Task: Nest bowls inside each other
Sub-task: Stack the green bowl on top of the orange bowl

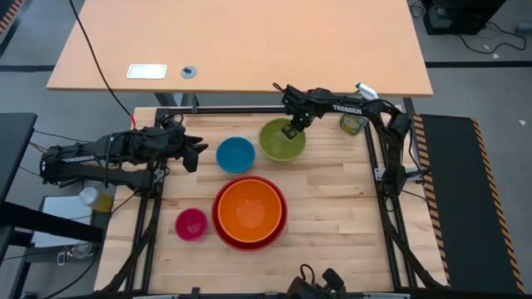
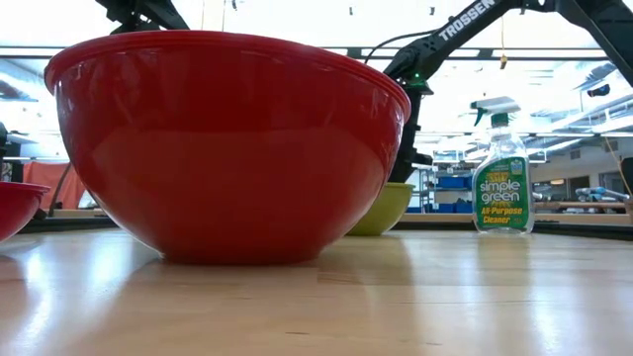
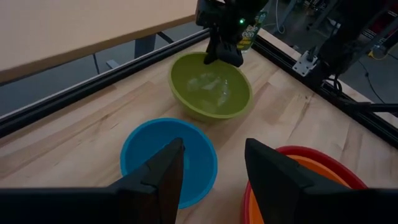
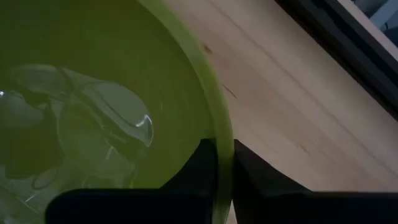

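- The right gripper (image 1: 293, 129) pinches the rim of the lime green bowl (image 1: 281, 143), one finger inside and one outside, upper middle of the high view.
- The left gripper (image 1: 196, 152) waits open at the left, beside the blue bowl (image 1: 235, 154).
- The orange bowl (image 1: 249, 207) sits inside the red bowl (image 1: 224, 237), low in the middle.
- The pink bowl (image 1: 191, 224) sits just left of them.

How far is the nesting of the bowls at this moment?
Done: the orange bowl sits inside the red bowl. In hand: the right gripper is shut on the rim of the lime green bowl, one finger inside and one outside; the bowl is not yet nested. Left: the green bowl, then the blue bowl and the pink bowl, both alone on the table. The left gripper waits open beside the blue bowl.
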Motion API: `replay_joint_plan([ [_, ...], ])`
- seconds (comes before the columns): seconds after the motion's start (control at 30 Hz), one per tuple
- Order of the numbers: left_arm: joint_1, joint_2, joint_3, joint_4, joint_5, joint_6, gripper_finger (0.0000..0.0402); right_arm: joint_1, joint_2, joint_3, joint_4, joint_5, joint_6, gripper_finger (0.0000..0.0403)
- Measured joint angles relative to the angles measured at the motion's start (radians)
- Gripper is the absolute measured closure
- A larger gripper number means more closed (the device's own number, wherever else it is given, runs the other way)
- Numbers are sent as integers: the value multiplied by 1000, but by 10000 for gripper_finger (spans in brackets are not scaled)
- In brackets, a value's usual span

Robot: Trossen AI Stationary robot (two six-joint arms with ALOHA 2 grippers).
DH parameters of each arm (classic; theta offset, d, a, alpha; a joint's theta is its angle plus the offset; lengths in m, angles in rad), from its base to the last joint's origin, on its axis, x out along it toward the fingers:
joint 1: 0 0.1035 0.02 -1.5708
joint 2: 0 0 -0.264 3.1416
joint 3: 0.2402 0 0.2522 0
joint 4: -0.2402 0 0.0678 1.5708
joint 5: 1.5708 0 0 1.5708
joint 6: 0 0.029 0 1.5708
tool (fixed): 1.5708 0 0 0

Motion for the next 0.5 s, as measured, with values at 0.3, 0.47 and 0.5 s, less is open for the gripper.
replay_joint_plan([
  [0.3, 0, 0, 0, 0, 3, -28, 228, 0, 2, 20, 0, -8, -18, 369],
  [0.47, 0, 0, 0, 0, 3, -51, 228, 2, 5, 80, -22, -23, -78, 368],
  [0.5, 0, 0, 0, 0, 3, -51, 228, 2, 5, 92, -29, -23, -88, 368],
])
